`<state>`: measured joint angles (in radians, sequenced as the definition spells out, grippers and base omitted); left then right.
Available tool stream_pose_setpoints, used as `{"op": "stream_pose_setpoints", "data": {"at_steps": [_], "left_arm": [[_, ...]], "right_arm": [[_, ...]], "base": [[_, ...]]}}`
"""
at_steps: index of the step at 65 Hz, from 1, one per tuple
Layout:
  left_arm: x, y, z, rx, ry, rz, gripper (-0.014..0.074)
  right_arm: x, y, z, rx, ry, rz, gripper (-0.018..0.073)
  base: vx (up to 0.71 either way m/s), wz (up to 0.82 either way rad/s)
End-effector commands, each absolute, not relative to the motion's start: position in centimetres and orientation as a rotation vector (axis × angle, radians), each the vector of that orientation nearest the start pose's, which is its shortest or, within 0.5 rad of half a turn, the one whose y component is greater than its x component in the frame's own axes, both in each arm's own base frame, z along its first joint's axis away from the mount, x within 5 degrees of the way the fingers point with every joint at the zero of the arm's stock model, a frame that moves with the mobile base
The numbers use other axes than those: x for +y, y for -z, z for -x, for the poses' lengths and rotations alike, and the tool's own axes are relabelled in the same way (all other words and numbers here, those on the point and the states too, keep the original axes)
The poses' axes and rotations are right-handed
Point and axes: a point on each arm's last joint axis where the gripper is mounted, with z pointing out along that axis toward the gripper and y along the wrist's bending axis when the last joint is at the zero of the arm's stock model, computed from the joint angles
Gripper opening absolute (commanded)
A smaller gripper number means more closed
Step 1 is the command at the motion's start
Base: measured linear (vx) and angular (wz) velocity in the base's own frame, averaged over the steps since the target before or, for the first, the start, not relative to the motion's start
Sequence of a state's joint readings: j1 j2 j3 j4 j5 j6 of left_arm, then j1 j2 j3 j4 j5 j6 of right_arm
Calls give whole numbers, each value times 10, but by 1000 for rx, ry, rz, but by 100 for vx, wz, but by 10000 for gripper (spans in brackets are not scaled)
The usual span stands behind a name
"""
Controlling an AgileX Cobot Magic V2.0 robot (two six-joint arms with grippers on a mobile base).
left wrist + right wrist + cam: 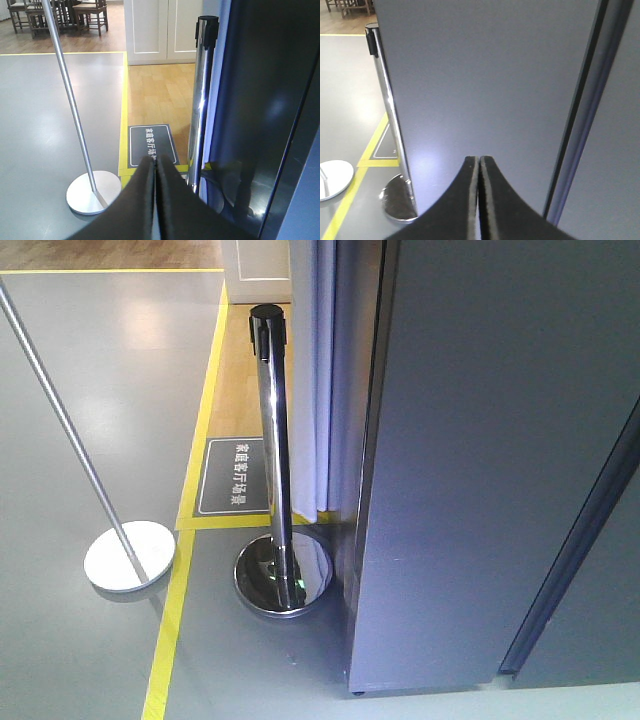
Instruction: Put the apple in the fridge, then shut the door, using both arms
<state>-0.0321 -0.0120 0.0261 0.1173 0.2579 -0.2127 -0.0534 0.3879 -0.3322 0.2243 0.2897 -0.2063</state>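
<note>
Facing the fridge, we see its dark grey door shut, its seam running vertically. Right gripper and left gripper are both clenched, empty. The right points nearer the door; the apple is not visible.

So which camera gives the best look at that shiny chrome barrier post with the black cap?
The exterior front-facing view: the shiny chrome barrier post shows whole there, cap to round base. The left wrist view hides its base; the right wrist view shows it partly behind the fridge's edge.
</note>
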Motion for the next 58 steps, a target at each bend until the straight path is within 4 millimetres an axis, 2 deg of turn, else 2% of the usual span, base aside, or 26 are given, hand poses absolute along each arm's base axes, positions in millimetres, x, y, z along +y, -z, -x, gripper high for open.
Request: {"op": "stream_pose_setpoints", "data": {"at_steps": [1,17,37,58], "left_arm": [[0,-181,-56,1695,91,84,-6],[0,-181,-56,1695,91,84,-6],[0,-181,-56,1695,91,84,-6],[0,-181,-56,1695,91,84,-6]], "right_arm": [[-1,-276,-89,1738,17,-5,-8],[-2,-226,-70,1751,57,10,-8],[-2,-184,-55,1698,75,14,-8],[-2,-180,-55,1737,63,7,-8]], "base": [[0,0],[0,0],[0,0],[0,0]]}}
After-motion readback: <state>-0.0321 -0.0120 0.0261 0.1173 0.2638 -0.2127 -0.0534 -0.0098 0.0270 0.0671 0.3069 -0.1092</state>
